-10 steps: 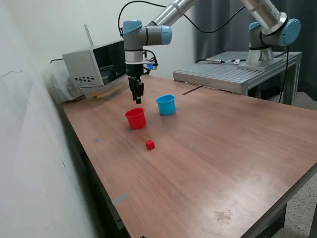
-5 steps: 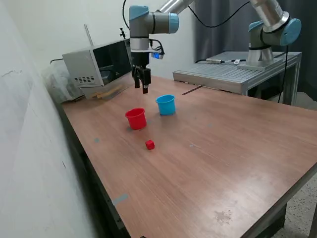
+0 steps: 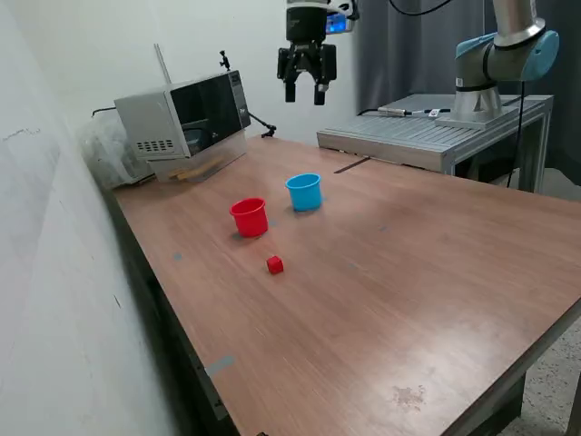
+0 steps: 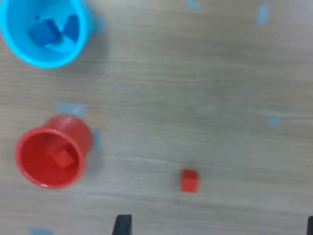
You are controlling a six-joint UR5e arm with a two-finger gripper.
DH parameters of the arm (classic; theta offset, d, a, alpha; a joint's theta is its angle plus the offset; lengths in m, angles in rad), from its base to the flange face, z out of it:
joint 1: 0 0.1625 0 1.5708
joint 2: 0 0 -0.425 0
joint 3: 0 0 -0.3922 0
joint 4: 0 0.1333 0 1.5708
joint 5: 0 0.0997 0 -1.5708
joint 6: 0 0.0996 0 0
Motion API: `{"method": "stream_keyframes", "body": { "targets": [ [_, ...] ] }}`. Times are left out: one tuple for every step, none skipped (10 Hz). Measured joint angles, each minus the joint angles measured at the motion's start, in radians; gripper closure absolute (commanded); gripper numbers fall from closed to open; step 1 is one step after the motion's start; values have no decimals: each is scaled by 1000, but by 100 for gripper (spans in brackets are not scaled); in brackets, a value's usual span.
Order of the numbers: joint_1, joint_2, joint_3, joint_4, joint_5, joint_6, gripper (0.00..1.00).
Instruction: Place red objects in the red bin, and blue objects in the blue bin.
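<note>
The red bin [image 3: 249, 218] stands on the wooden table beside the blue bin [image 3: 304, 192]. In the wrist view the red bin [image 4: 50, 156] holds one red cube [image 4: 62, 159] and the blue bin [image 4: 45, 30] holds two blue cubes [image 4: 43, 33]. A second red cube [image 3: 275, 264] lies on the table in front of the red bin; it also shows in the wrist view [image 4: 189, 180]. My gripper [image 3: 305, 91] is open and empty, high above the table in front of the bins.
A microwave-like box [image 3: 182, 113] stands at the back on the exterior view's left. A grey metal platform [image 3: 427, 136] with a second arm's base [image 3: 477, 100] is at the back right. The table edge [image 3: 182, 345] runs along the left.
My gripper has risen from just above the red bin and moved toward the exterior view's right and front. The bins and the loose red cube have not moved.
</note>
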Motion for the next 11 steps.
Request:
{"method": "stream_keyframes", "body": {
  "targets": [
    [23, -25, 7, 16, 0, 0, 0],
    [39, -39, 12, 25, 2, 1, 0],
    [48, -42, 12, 28, 16, 2, 0],
    [55, -28, 1, 28, 36, 3, 0],
    [74, 6, -22, 19, 53, 5, 0],
    [95, 54, -47, -4, 63, 7, 0],
    [109, 114, -74, -33, 68, 9, 0],
    [116, 184, -107, -58, 70, 11, 0],
    [119, 261, -146, -79, 71, 13, 0],
    [120, 344, -192, -95, 70, 15, 0],
    [119, 420, -236, -112, 67, 16, 0]
  ]
}}
